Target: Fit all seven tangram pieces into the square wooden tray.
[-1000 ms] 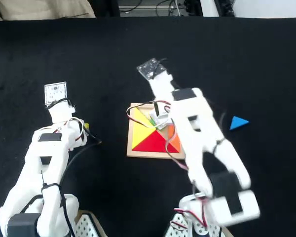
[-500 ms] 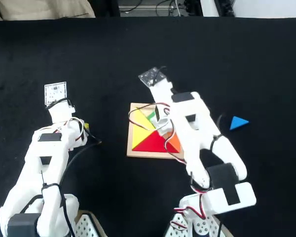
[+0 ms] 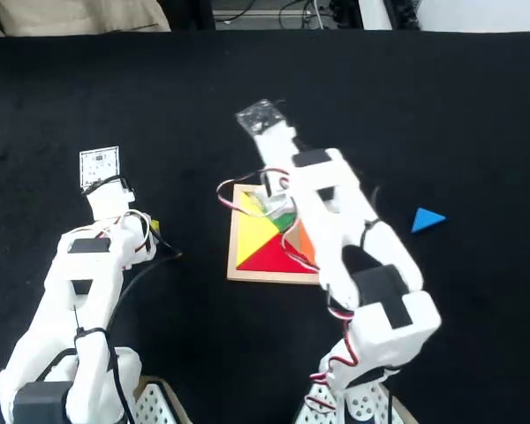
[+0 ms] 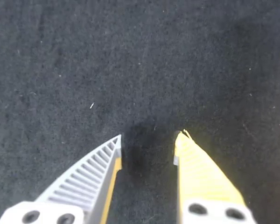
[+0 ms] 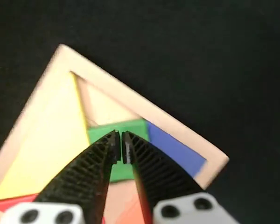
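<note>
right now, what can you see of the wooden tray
The wooden tray is a pale square with a raised rim, flat on the black table. In it lie a yellow triangle, a red triangle, a green square and a blue piece; bare floor shows beside the green square. The right gripper hangs over it, fingers shut.

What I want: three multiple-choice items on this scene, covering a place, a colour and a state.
1. The loose blue triangle lies: A) on the table, right of the tray in the high view; B) in a gripper; C) on an arm.
2. The piece under the right gripper is: A) purple; B) green; C) white.
3. The left gripper is: A) shut on a piece; B) shut on the tray; C) open.
Answers: A, it sits alone on black table; B, green shows around the tips; C, table shows between its fingers.
</note>
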